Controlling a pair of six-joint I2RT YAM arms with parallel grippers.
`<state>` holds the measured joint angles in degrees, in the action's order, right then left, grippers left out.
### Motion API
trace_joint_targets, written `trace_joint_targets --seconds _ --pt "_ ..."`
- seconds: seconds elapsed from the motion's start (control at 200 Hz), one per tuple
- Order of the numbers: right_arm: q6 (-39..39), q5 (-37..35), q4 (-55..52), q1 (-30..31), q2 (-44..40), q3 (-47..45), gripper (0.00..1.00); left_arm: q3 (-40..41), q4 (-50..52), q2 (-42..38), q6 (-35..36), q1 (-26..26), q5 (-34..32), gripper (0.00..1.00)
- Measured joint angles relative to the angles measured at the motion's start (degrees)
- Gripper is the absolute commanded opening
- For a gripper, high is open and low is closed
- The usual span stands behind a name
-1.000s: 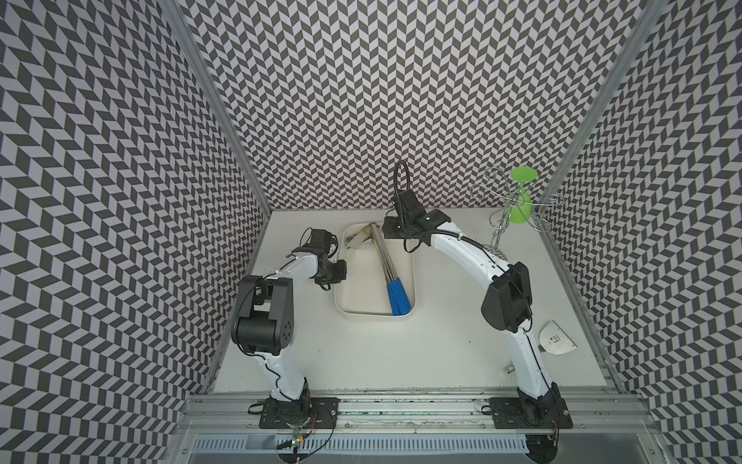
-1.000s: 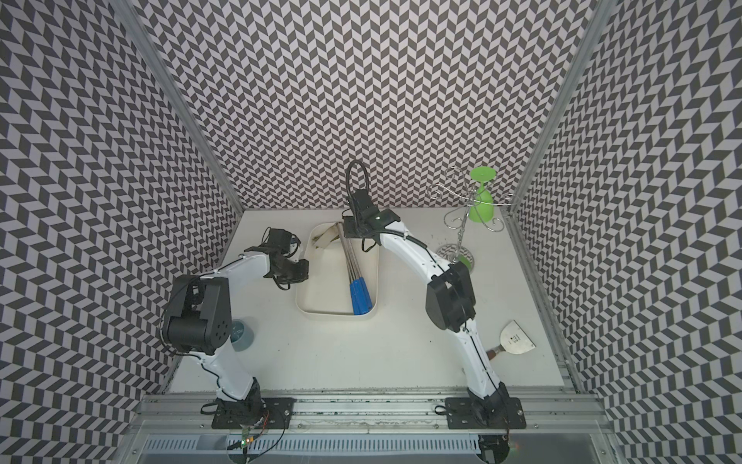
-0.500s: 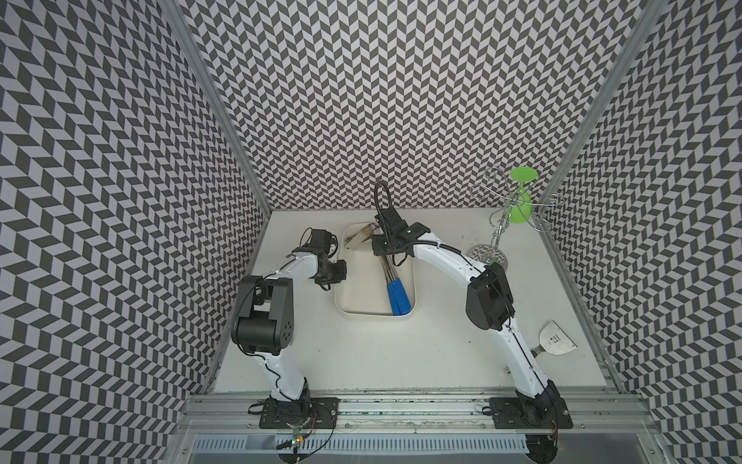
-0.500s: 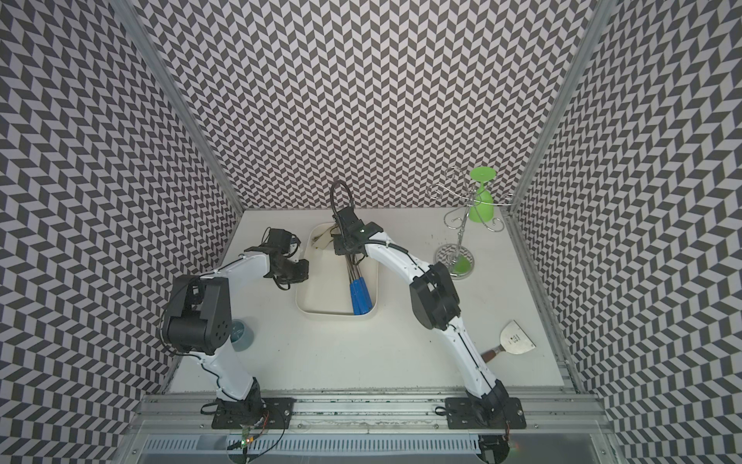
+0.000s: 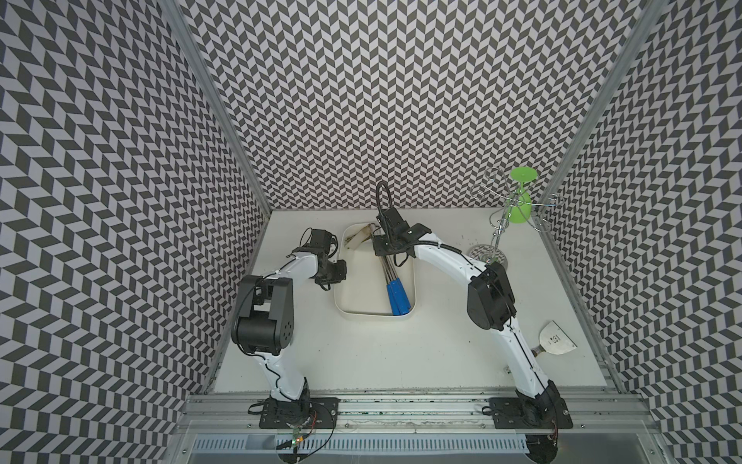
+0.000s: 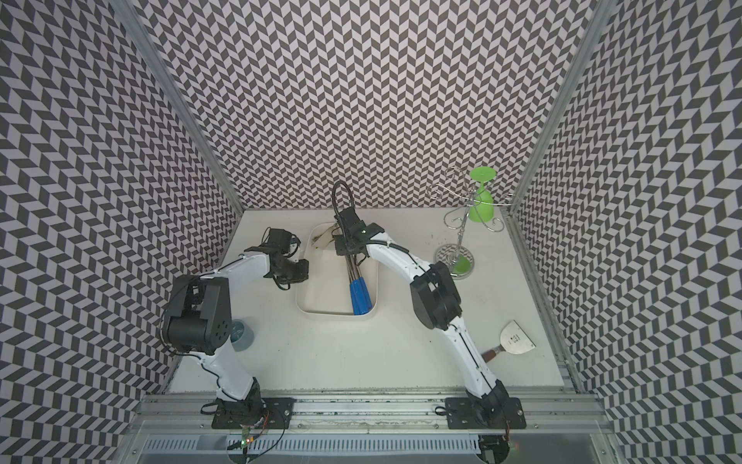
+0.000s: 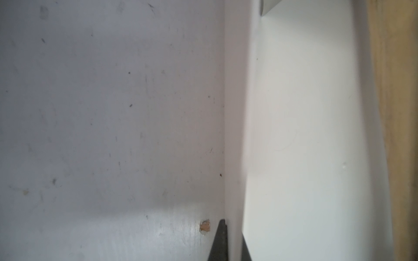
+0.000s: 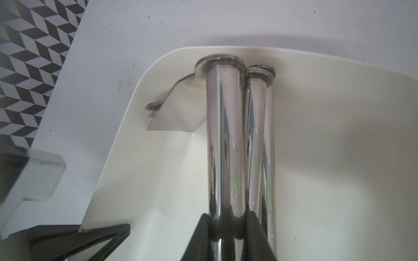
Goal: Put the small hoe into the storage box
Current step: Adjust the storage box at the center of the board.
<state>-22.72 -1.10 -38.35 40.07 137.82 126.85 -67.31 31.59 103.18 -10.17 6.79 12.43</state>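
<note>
The white table (image 5: 441, 361) fills the floor of the patterned booth. Two arms reach over it from the near rail: the left arm (image 5: 295, 269) bends in to the box's left side, and the right arm (image 5: 445, 257) arches over the box's far end.

The box (image 5: 361, 321) sits mid-table, lengthwise away from the rail. Near the far right corner stands a wire rack (image 5: 498, 225) with a green glass (image 5: 520, 201) hanging upside down from it.

Two hoes lie side by side inside the box, blue grips toward the rail and heads against the far wall. The hoe (image 8: 222, 135) is the one whose chrome shaft the right arm grips; its blade (image 8: 178, 108) points toward the box's far left corner. The second hoe (image 8: 257, 135) lies just beside it, the shafts touching or nearly so.

A scraper (image 5: 556, 339) lies near the table's right edge, well apart from the box. In a top view a small blue cup (image 6: 241, 335) shows behind the left arm's elbow.

The right fingers (image 8: 199, 239) pinch the hoe's shaft — one on each side. The left fingers (image 7: 219, 246) are pressed on the box's left wall — one inside, one outside.
</note>
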Motion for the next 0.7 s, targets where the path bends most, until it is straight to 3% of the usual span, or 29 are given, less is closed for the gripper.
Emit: trace_joint_targets --seconds 0.185,0.361,0.701 --pt "-0.26 -0.48 -2.47 -0.02 -0.11 0.07 0.46 0.0 0.07 -0.09 -0.17 0.0 0.33 0.0" --pt "-0.46 -1.07 -3.76 -0.37 -2.32 0.17 0.49 0.31 -0.09 -0.24 -0.96 0.0 0.74 0.0" --pt "-0.85 -3.23 -2.97 -4.96 -18.18 -5.2 0.49 -0.98 0.24 0.42 -3.76 3.21 0.74 0.0"
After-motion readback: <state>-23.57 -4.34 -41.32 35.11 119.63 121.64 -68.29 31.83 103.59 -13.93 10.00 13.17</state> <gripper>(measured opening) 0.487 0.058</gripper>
